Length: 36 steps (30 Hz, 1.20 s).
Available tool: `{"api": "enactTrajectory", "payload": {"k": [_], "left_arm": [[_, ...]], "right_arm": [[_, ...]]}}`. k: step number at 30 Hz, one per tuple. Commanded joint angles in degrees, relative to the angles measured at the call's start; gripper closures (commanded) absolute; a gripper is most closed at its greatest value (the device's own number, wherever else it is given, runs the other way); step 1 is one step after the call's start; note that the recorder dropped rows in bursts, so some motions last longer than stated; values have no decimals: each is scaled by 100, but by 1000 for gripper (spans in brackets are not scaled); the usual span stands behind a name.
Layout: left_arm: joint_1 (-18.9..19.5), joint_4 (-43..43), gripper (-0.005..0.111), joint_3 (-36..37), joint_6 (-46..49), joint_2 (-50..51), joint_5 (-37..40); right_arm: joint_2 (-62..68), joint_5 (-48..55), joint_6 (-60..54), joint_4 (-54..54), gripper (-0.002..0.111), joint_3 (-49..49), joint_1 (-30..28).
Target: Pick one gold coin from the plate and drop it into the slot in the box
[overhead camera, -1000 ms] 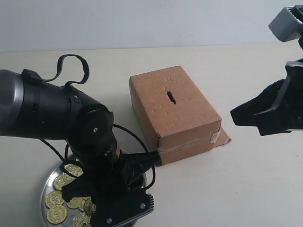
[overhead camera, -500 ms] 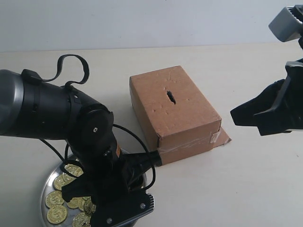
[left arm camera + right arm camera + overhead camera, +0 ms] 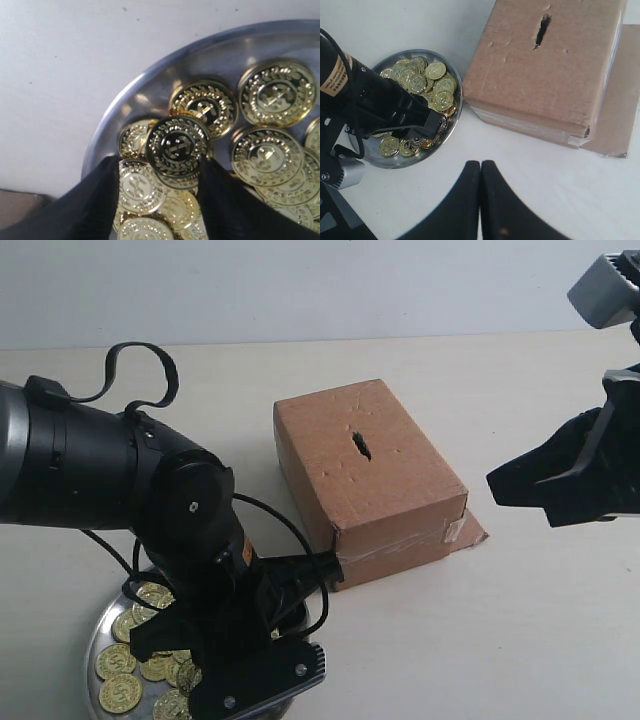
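Note:
The silver plate point(image 3: 93, 628) sits at the front left and holds several gold coins point(image 3: 122, 662). My left gripper point(image 3: 160, 162) is open low over the plate point(image 3: 150, 85), its black fingers point(image 3: 95, 200) astride the coin pile. A dark-looking coin point(image 3: 177, 146) lies just beyond the fingertips, against one of them. In the exterior view the left arm hides these fingers. The brown box point(image 3: 370, 475) stands in the middle with its ragged slot point(image 3: 360, 444) facing up. My right gripper point(image 3: 480, 164) is shut and empty, hovering right of the box point(image 3: 545, 75).
A loose cardboard flap point(image 3: 470, 530) sticks out at the box's taped end. The left arm's black cable point(image 3: 140, 370) loops above the arm. The plate point(image 3: 395, 162) lies close to the box's near corner. Bare table lies under the right gripper.
The left arm has barely moved over the plate. The right arm and the box have not moved.

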Motion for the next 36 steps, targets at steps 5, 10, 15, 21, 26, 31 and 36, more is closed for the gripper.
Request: {"api": "enactTrajectory", "payload": {"k": [5,10,15,21,26,31,36], "left_arm": [[-48,-34,58,28,-16,-9,251],[-249,-66,58,28,-16,-9,237],[-306,-55,58,28,-29,-9,214],[-294,-20,58,61,-73,-9,214],[-294,81,58,324,-73,-9,-133],[-294,190,58,506,-167,-9,-491],[-294,190,58,506,-215,-9,-622]], "right_arm": [[-30,-6,-43,3,108,14,8],[-30,-6,-43,3,108,14,8],[-30,-6,-43,3,108,14,8],[-30,-6,-43,3,108,14,8],[-30,-6,-43,3,108,14,8],[-30,-6,-43,3,108,14,8],[-30,-6,-43,3,108,14,8]]}}
